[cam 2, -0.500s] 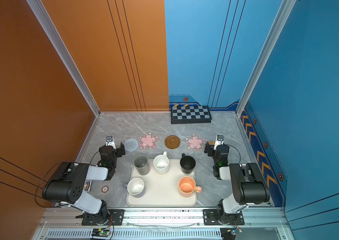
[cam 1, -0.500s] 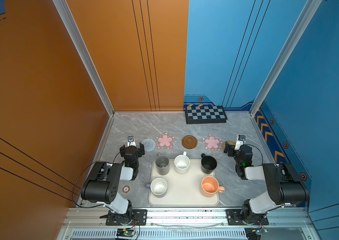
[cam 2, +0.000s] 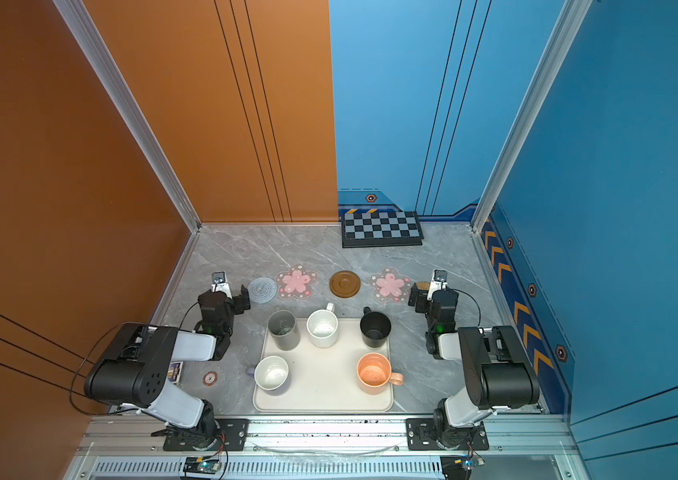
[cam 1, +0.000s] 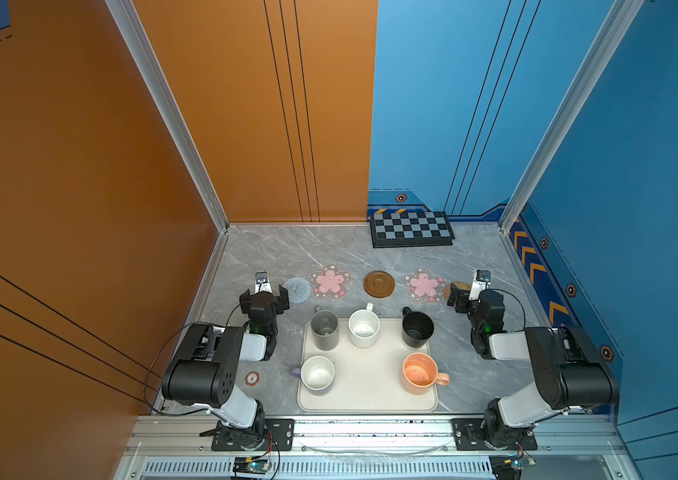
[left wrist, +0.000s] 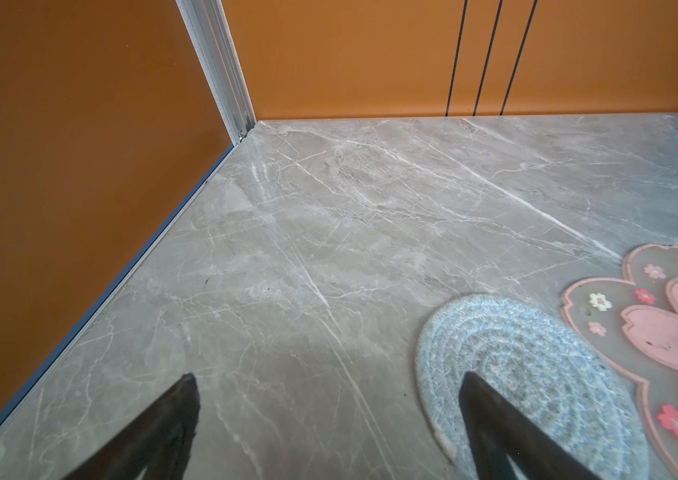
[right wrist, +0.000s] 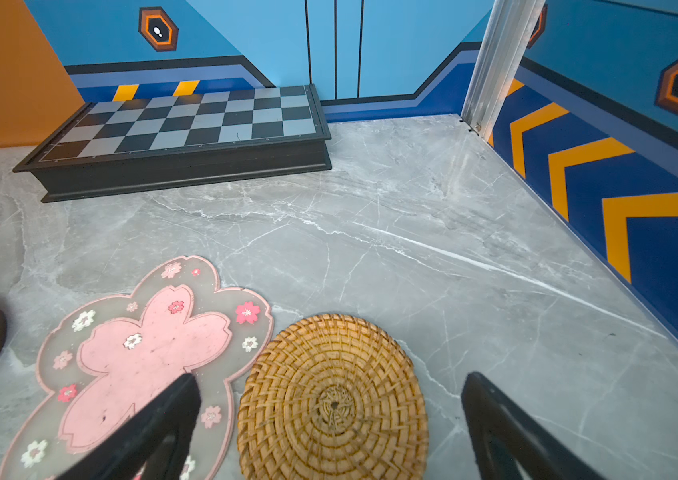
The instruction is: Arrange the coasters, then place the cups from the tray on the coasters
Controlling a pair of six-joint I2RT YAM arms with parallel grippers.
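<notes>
Both arms are out at the coaster row. The left gripper point(left wrist: 329, 378) has its black fingers spread wide, with only the grey marble tabletop point(left wrist: 329, 208) between them. One finger point(left wrist: 495, 428) crosses the grey-blue knitted round coaster point(left wrist: 528, 365) in the left wrist view; I cannot tell whether it touches.

On the other side, the right gripper point(right wrist: 329, 378) is just as wide apart and holds nothing. The tan woven rattan round coaster point(right wrist: 333, 399) lies between its tips, and one finger point(right wrist: 163, 415) overlaps the neighbouring mat.

In both top views the row runs across the middle of the frame. From the left it is the knitted round, a clear pink-flower coaster point(cam 1: 330, 281) just beside it, the brown ringed disc coaster point(cam 1: 379, 284), then the second clear pink-flower coaster point(cam 1: 424, 285). The rattan is hard against that one and half hidden by the right claw.

Below the row, at lower centre, is the cream-white rounded-rectangle tray point(cam 1: 370, 374), with all five cups on it. The grey mug point(cam 1: 325, 330), speckled white mug point(cam 1: 364, 328) and black mug point(cam 1: 416, 329) line its upper edge. The lavender mug with the white inside point(cam 1: 317, 374) stands lower left and the peach-orange mug point(cam 1: 419, 373) lower right.

The black-and-grey chequered board point(cam 1: 412, 228) sits against the back wall, above and right of centre. The small red-and-white round sticker point(cam 1: 252, 378) lies left of the tray.
</notes>
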